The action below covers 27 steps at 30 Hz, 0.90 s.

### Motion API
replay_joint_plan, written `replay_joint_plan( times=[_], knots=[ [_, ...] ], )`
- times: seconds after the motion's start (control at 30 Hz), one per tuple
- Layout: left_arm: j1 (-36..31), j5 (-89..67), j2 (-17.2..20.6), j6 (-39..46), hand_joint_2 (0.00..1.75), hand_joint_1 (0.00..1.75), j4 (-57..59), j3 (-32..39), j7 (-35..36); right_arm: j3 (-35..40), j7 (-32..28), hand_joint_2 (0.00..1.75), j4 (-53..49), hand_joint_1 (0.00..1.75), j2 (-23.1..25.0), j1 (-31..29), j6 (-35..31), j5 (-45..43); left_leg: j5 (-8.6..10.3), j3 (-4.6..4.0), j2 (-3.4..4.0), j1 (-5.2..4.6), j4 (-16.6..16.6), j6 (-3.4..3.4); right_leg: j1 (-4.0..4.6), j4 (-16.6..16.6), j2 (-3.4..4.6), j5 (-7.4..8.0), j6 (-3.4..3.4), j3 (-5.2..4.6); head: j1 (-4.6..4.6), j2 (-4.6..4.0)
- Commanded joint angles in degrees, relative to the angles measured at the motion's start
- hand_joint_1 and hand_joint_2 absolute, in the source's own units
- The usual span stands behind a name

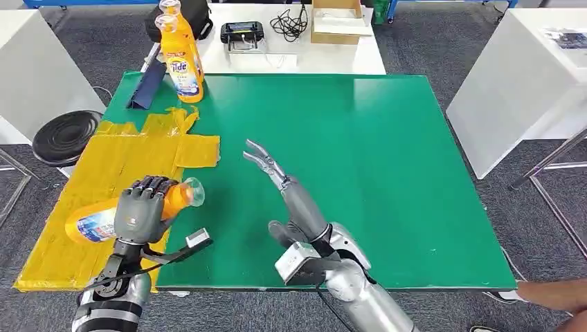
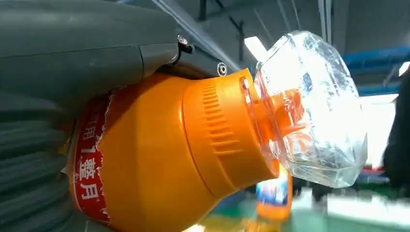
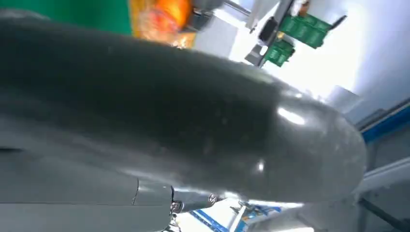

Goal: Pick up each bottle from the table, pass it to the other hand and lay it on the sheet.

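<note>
Orange "Tide" bottle (image 1: 181,66) upright, left robot hand (image 1: 142,207) gripping red-labelled bottle (image 1: 104,220)

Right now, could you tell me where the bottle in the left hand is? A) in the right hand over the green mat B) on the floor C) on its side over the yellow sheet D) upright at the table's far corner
C: the left hand grips the bottle lying sideways over the yellow sheet; the right hand is open.
</note>
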Motion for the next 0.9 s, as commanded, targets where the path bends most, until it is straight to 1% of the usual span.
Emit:
replay_joint_plan(
  times=[0.03,0.07,0.1,0.13,0.17,0.2,0.23,0.27,0.3,0.33,0.4,0.43,0.47,0.53,0.57,0.6,0.63,0.73,0.8,0.87,0.9],
  knots=[
    [-4.6,-3.7,3.9,0.1,1.75,1.75,17.9,-7.0,8.6,1.0,-0.6,0.0,-2.2,0.0,-3.2,-0.2,-0.1,-0.2,0.06,0.27,-0.27,-0.19,-0.3,0.2,-0.17,-0.1,-0.3,-0.07,0.14,0.27,0.0,0.0],
    [-4.7,-3.7,5.8,0.1,1.75,1.75,19.3,-11.5,12.0,1.2,-0.5,0.0,-2.0,0.0,-3.3,-0.4,0.0,-0.1,0.05,0.16,-0.29,-0.15,-0.2,0.18,-0.14,-0.1,-0.3,-0.06,0.13,0.21,0.02,0.0],
    [-4.7,-3.7,6.5,0.1,1.75,1.75,20.4,-14.2,13.6,1.4,-0.3,0.0,-1.8,0.0,-3.3,-0.6,0.1,-0.1,0.06,0.2,-0.22,-0.15,-0.2,0.14,-0.14,-0.1,-0.24,-0.05,0.1,0.22,0.0,0.0],
    [-5.2,-3.7,7.5,0.1,1.75,1.75,22.5,-18.5,16.3,1.5,-0.2,0.0,-1.2,0.0,-3.2,-0.9,0.2,0.0,0.1,0.28,-0.3,-0.21,-0.3,0.17,-0.2,-0.1,-0.33,-0.06,0.13,0.3,0.02,0.0],
    [-5.2,-3.7,7.5,0.1,1.75,1.75,22.5,-18.5,16.3,1.5,-0.2,0.0,-1.2,0.0,-3.2,-0.9,0.2,0.0,0.13,0.36,-0.37,-0.28,-0.4,0.2,-0.26,-0.2,-0.42,-0.08,0.15,0.36,0.02,0.0],
    [-5.3,-3.7,8.5,0.1,1.75,1.75,23.2,-21.7,17.8,1.6,0.0,0.0,-0.7,0.0,-3.0,-1.3,0.4,0.1,0.11,0.2,-0.39,-0.24,-0.2,0.14,-0.21,-0.1,-0.42,-0.07,0.11,0.25,0.02,0.0],
    [-5.3,-3.7,8.5,0.1,1.75,1.75,23.2,-21.7,17.8,1.6,0.0,0.0,-0.7,0.0,-3.0,-1.3,0.4,0.1,0.11,0.22,-0.36,-0.26,-0.3,0.16,-0.22,-0.1,-0.39,-0.05,0.11,0.24,0.0,0.0],
    [-4.5,-3.7,7.4,0.1,1.75,1.75,21.5,-20.8,17.2,1.6,0.1,0.0,-0.3,0.0,-2.8,-1.5,0.4,0.1,0.06,0.13,-0.18,-0.17,-0.1,0.11,-0.13,-0.1,-0.21,-0.02,0.07,0.13,0.02,0.0],
    [-3.7,-3.0,6.9,0.1,1.75,0.0,19.3,-20.6,15.9,1.7,0.1,0.0,-0.1,0.0,-2.8,-1.6,0.5,0.1,0.13,0.31,-0.3,-0.3,-0.3,0.19,-0.26,-0.1,-0.35,-0.04,0.13,0.28,0.0,0.0],
    [-3.0,-2.9,6.0,0.1,1.75,0.0,17.9,-18.9,14.7,1.7,0.1,0.0,-0.1,0.0,-2.8,-1.6,0.5,0.1,0.11,0.28,-0.28,-0.29,-0.3,0.2,-0.25,-0.1,-0.33,-0.05,0.13,0.26,0.02,0.0],
    [-1.6,-2.4,5.2,0.1,1.75,0.0,14.6,-17.9,11.9,1.7,0.1,0.0,-0.2,0.0,-2.8,-1.4,0.5,0.1,0.08,0.33,-0.25,-0.32,-0.3,0.24,-0.28,-0.1,-0.29,-0.06,0.17,0.29,0.0,0.0],
    [-0.4,-1.1,4.8,0.1,1.75,0.0,11.8,-17.5,9.2,1.8,0.2,0.0,-0.2,0.0,-2.7,-1.4,0.5,0.1,0.07,0.3,-0.19,-0.31,-0.3,0.24,-0.27,-0.1,-0.24,-0.04,0.16,0.26,0.0,0.0],
    [-0.1,-1.1,4.6,0.1,1.75,0.0,11.4,-17.2,8.7,1.8,0.3,0.0,-0.2,0.0,-2.7,-1.5,0.5,0.2,0.0,0.12,-0.04,-0.16,-0.1,0.15,-0.14,-0.1,-0.08,-0.02,0.11,0.11,0.02,0.0],
    [0.1,-1.1,4.2,0.1,1.75,0.0,11.6,-16.6,7.0,2.0,0.7,0.0,0.5,0.0,-2.4,-1.9,0.7,0.3,0.0,0.12,-0.1,-0.19,-0.1,0.17,-0.17,0.0,-0.15,-0.06,0.12,0.13,0.02,0.0],
    [-0.1,0.2,4.6,0.1,0.0,0.0,13.2,-16.2,5.0,2.0,0.8,0.0,0.9,0.0,-2.2,-2.1,0.9,0.3,0.05,0.4,-0.24,-0.36,-0.4,0.31,-0.33,-0.2,-0.31,-0.1,0.22,0.36,0.02,0.0],
    [-0.2,-0.5,4.3,0.1,0.0,0.0,12.9,-16.0,5.2,2.1,0.8,0.0,1.0,0.0,-2.2,-2.2,0.9,0.3,0.0,0.07,-0.05,-0.14,-0.1,0.12,-0.13,0.0,-0.08,-0.03,0.08,0.07,0.0,0.0],
    [-0.4,0.4,4.3,0.1,0.0,0.0,14.2,-16.0,4.3,2.1,0.8,0.0,1.1,0.0,-2.1,-2.2,1.0,0.3,0.01,0.21,-0.06,-0.22,-0.2,0.17,-0.2,-0.1,-0.1,-0.05,0.12,0.17,0.0,0.0],
    [-0.4,3.1,4.7,0.1,0.0,0.0,14.6,-15.4,2.2,2.4,0.9,0.0,1.2,0.0,-2.3,-2.1,1.2,0.6,0.01,0.03,-0.08,-0.12,-0.1,0.1,-0.11,0.0,-0.1,-0.01,0.07,0.06,0.0,0.0],
    [-0.5,4.4,4.9,0.1,0.0,0.0,15.3,-14.4,1.0,2.6,0.9,0.0,1.4,0.0,-2.6,-2.1,1.2,1.1,0.06,0.17,-0.12,-0.23,-0.2,0.19,-0.21,-0.1,-0.16,-0.01,0.13,0.18,0.02,0.0],
    [-1.2,3.8,5.5,0.1,0.0,0.0,17.4,-13.7,0.9,2.4,0.9,0.0,1.6,0.0,-2.6,-2.1,1.2,1.1,0.02,0.05,-0.07,-0.14,-0.1,0.11,-0.12,-0.1,-0.1,0.0,0.08,0.1,0.0,0.0],
    [-1.8,4.1,5.6,0.1,0.0,0.0,18.1,-13.2,1.1,2.3,0.9,0.0,1.8,0.0,-2.6,-2.1,1.2,1.3,0.06,0.16,-0.1,-0.22,-0.3,0.17,-0.2,-0.1,-0.14,-0.01,0.11,0.19,0.02,0.0]
  ],
)
